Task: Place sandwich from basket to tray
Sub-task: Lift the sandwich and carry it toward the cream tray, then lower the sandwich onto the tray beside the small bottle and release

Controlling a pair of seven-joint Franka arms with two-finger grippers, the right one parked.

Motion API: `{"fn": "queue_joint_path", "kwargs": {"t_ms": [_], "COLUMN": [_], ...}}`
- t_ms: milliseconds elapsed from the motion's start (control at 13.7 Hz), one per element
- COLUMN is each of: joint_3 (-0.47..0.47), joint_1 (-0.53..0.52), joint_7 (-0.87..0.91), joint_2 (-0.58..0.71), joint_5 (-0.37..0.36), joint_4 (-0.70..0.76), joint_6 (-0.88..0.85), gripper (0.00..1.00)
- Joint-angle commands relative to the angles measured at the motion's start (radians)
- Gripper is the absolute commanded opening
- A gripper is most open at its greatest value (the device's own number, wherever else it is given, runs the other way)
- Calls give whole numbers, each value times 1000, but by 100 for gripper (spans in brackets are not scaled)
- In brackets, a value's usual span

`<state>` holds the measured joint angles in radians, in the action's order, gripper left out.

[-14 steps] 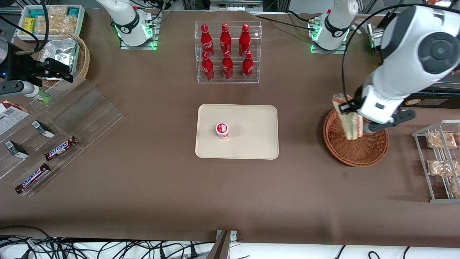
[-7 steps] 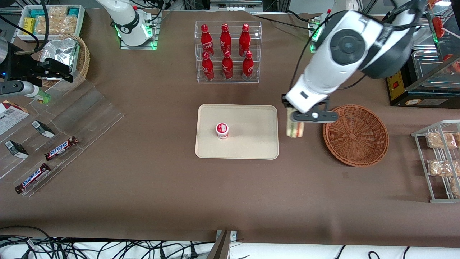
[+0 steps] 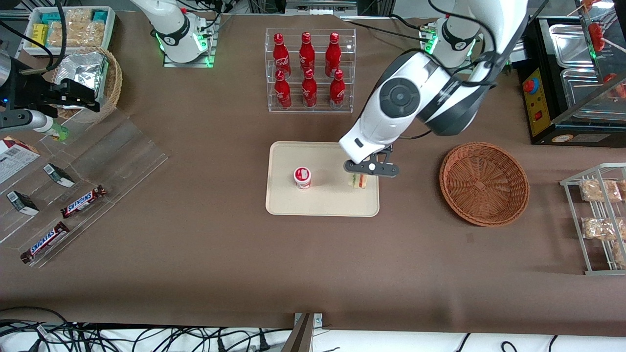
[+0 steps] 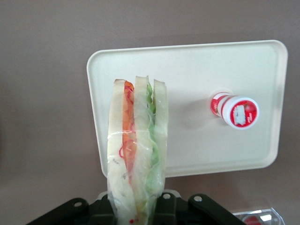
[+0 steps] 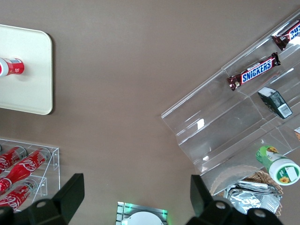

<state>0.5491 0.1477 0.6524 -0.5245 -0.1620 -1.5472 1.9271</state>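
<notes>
My left gripper [image 3: 361, 177] is shut on the sandwich [image 4: 136, 150], a wrapped wedge of white bread with red and green layers. It hangs from the fingers above the cream tray [image 3: 323, 205], over the tray's edge nearest the working arm; only its lower tip [image 3: 358, 181] shows in the front view. The wrist view shows the sandwich over the tray [image 4: 197, 65] with its wide end lowest. The reddish-brown wicker basket [image 3: 484, 183] stands with nothing in it, beside the tray toward the working arm's end.
A small white cup with a red label [image 3: 302, 177] stands on the tray beside the sandwich. A clear rack of red bottles [image 3: 309, 71] is farther from the front camera. A wire rack with snack packets [image 3: 599, 215] stands near the basket.
The left arm carried the sandwich out of the basket, across the bare table, and over the tray's edge. The basket now holds nothing.
</notes>
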Motion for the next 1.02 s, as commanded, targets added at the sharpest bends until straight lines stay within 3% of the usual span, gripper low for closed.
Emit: {"fn": "queue_joint_path", "kwargs": {"t_ms": [0, 584, 949], "joint_3": [-3, -8, -20], "joint_1": [45, 67, 81], "joint_7": [122, 159, 159], "joint_2": [-92, -232, -272], "joint_5": [-118, -194, -197], "joint_4": [13, 13, 13], "joint_6": [45, 110, 139], "gripper": [0, 0, 19]}}
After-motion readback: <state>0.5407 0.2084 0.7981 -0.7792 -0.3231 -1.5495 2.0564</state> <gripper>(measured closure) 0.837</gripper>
